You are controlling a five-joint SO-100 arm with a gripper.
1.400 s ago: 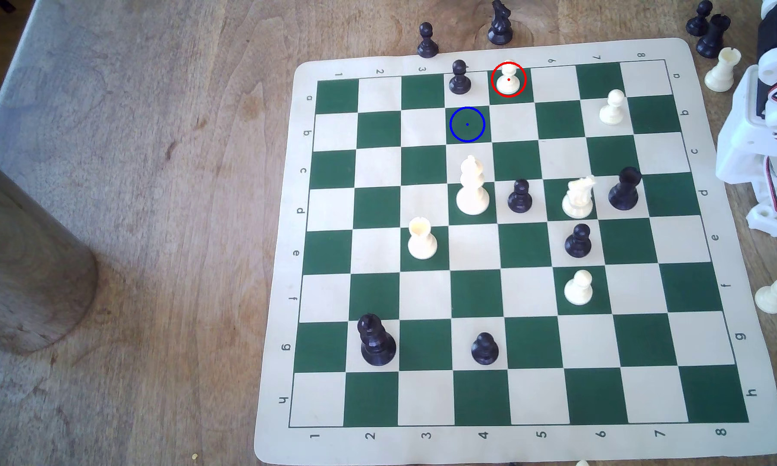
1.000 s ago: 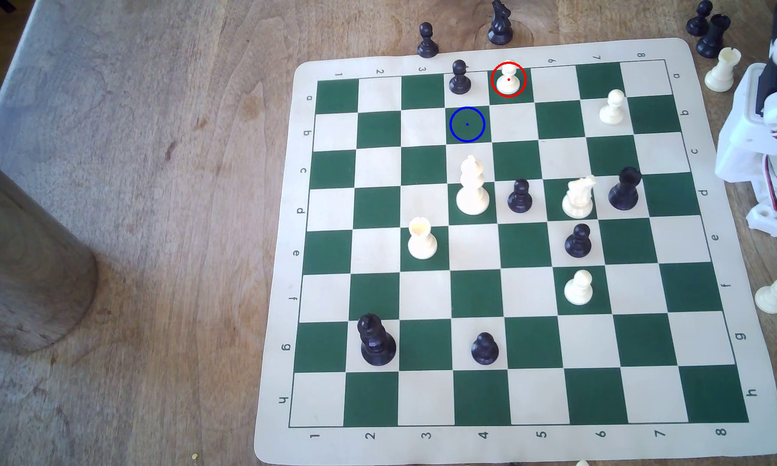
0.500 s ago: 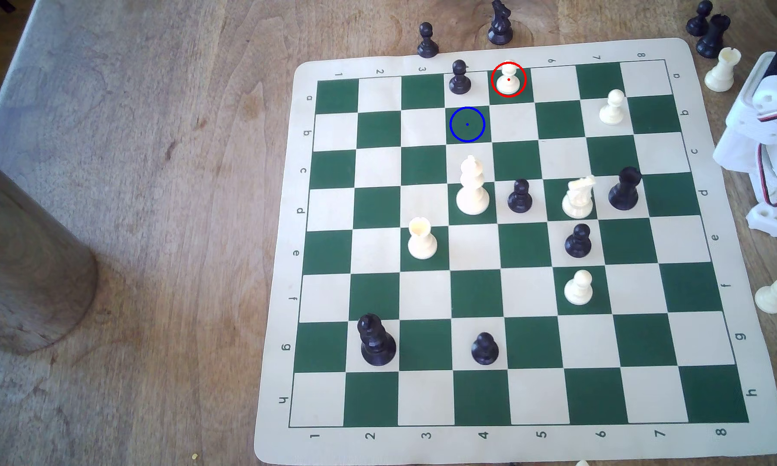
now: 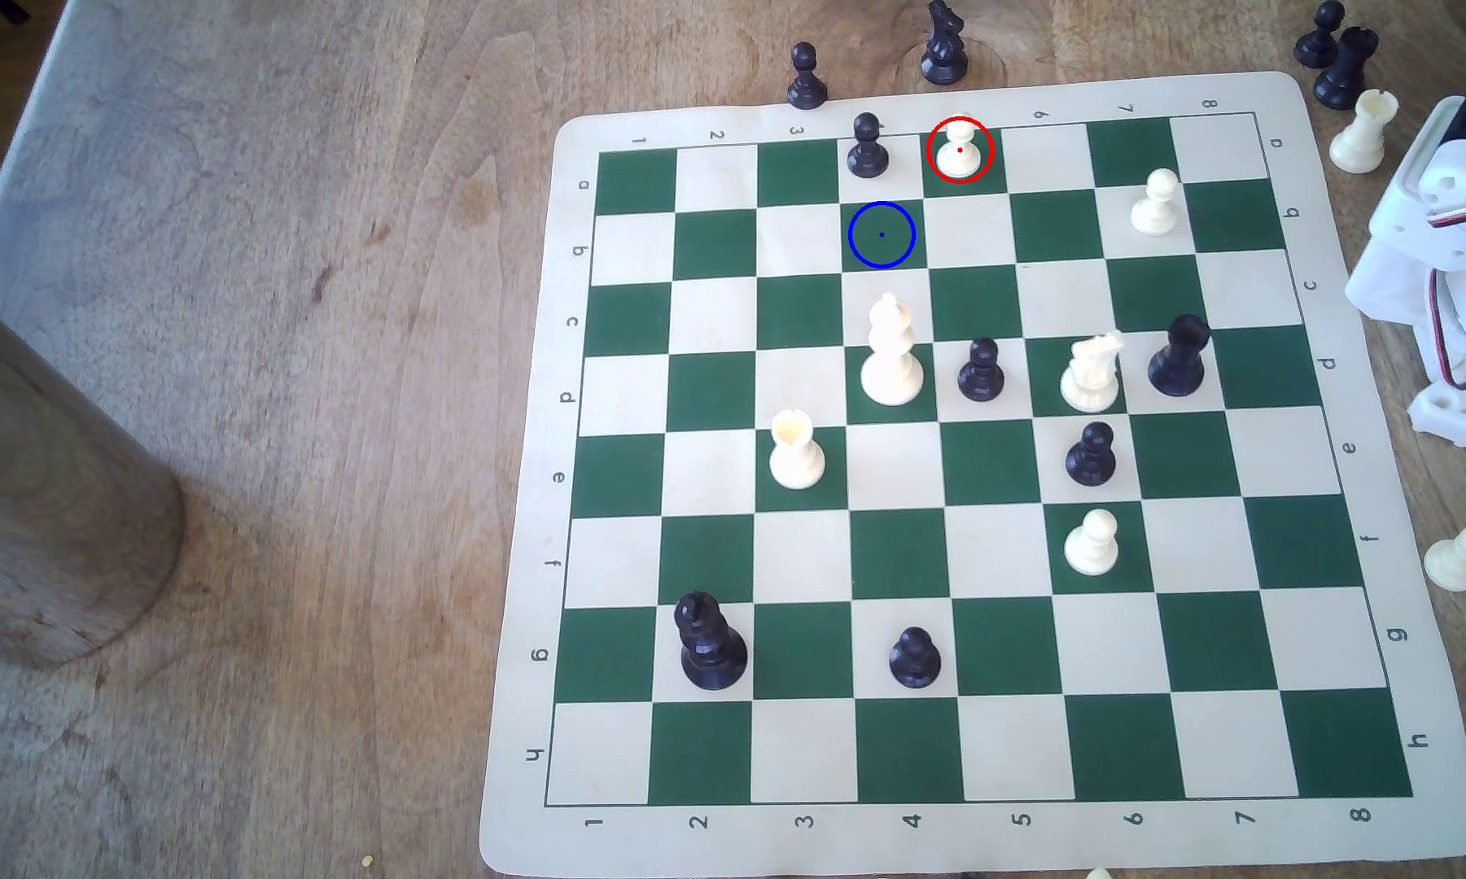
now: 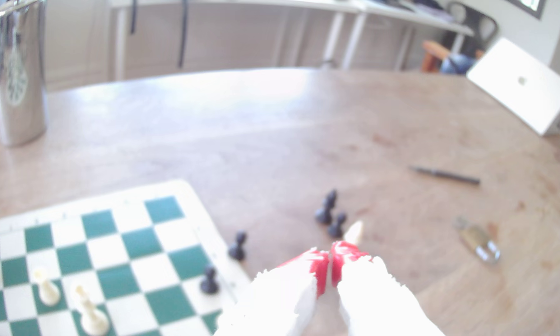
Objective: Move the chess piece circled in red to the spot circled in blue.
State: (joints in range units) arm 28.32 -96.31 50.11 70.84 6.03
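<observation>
Cream-white and short, the pawn (image 4: 959,149) inside the red ring stands upright on a dark green square in the board's far row, in the exterior view, with a black pawn (image 4: 867,146) on the light square just to that view's left. The blue-ringed square (image 4: 881,235) lies one row nearer and diagonally to the exterior view's left, bare, with a tall cream bishop (image 4: 890,353) standing two rows nearer in the same file. The chess mat (image 4: 1380,832) lies on a wooden table (image 4: 289,423). The white arm (image 4: 1448,253) sits off the mat's edge at the exterior view's right. In the wrist view the gripper (image 5: 330,266) has its red-tipped jaws pressed together with nothing between them, hanging above the table beside the board's corner, well apart from the pawn.
</observation>
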